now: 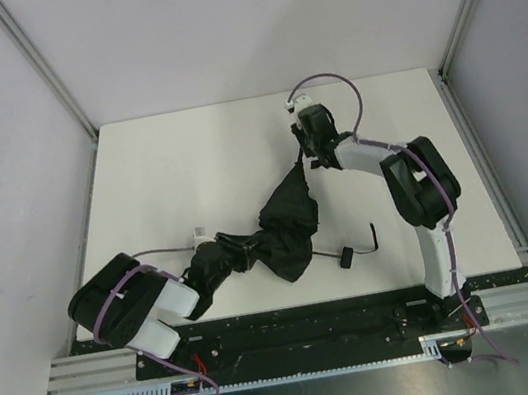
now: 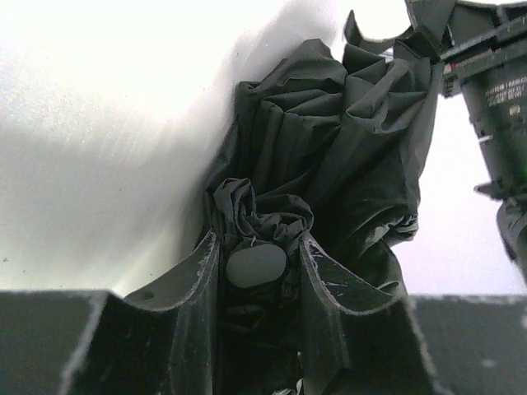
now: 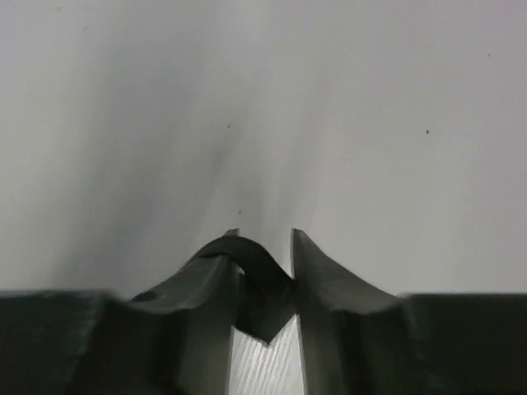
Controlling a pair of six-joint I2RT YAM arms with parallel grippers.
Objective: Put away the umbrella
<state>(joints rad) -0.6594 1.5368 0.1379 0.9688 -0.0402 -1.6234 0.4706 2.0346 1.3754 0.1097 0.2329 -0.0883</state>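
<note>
**Top view.** The umbrella lies collapsed but loose near the middle of the table. A thin cord trails at 4 o'clock. The left gripper meets it from 8 o'clock. The right gripper stands at 1 o'clock, with a thin black strip running up to it from the canopy.

**Left wrist view.** Both fingers are clamped on the bunched canopy end, and a grey cap shows between them. Crumpled folds rise toward 12 o'clock.

**Right wrist view.** The jaws stand narrowly apart around a fold of black fabric. Whether it is pinched or slack cannot be told.

**Procedure, as judged.** The step in hand appears to be gathering the canopy.
1. Use the left clamp as a firm anchor.
2. Seat the strip fully in the right claw before drawing it around the bundle.
3. Pull along the folds, not across the ribs.
</note>
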